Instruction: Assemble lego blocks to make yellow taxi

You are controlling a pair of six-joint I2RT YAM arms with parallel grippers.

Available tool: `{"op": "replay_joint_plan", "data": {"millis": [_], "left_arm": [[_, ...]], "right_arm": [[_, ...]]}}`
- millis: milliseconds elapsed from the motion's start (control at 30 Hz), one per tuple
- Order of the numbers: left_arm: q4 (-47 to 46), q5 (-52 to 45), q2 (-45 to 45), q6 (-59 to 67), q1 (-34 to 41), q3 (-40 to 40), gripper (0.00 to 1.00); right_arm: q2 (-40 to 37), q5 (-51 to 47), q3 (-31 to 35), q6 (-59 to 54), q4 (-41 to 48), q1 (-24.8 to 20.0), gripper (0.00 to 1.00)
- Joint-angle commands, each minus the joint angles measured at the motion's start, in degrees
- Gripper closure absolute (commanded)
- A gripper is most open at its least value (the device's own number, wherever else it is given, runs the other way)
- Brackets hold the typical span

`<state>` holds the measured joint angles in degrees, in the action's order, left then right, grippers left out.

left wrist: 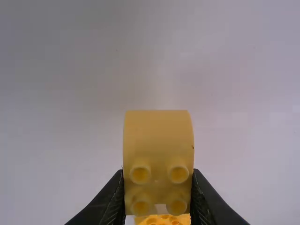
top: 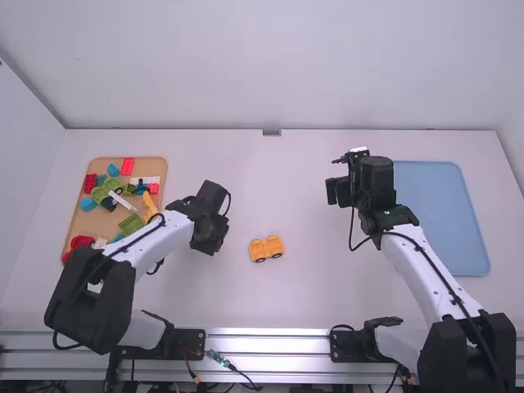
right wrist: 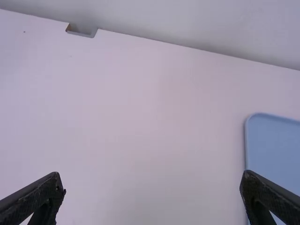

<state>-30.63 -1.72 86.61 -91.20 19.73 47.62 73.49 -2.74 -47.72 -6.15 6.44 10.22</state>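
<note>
Left gripper closed on a curved, studded yellow block, probably light, rigid, slick plastic, best pinched by its sides. Wheeled yellow car base at its three o'clock, high view. Right gripper wide apart, empty.

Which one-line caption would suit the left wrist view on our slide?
The left gripper grips a yellow block by its sides, four studs showing, an orange piece beyond.

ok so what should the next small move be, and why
Probably lower the yellow block about where it is, left of the wheeled orange base, before releasing it. The left jaws already grip the block, while the base stands on the table just beside them.
</note>
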Motion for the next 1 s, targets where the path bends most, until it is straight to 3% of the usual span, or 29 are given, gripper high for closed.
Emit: {"op": "replay_joint_plan", "data": {"millis": [0,767,900,933,967], "left_arm": [[-1.88,-1.03,2.12,-7.91,0.04,-0.98,0.98],[2.38,-3.08,7.65,-17.46,2.1,-0.98,0.98],[3.06,-4.81,7.65,-17.42,2.1,-0.98,0.85],[3.17,-4.98,7.65,-17.42,2.1,-0.98,0.77],[3.15,-5.07,7.65,-17.46,1.95,-1.03,0.58]], "right_arm": [[0.15,0.13,-1.07,0.35,0.02,-0.02,0.01],[0.15,0.13,-1.07,0.33,0.07,-0.04,0.01],[0.15,0.13,-1.07,0.33,0.24,-0.04,0.01],[0.15,0.13,-1.07,0.33,0.26,-0.04,0.01],[0.15,0.13,-1.07,0.33,0.31,-0.04,0.01]]}}
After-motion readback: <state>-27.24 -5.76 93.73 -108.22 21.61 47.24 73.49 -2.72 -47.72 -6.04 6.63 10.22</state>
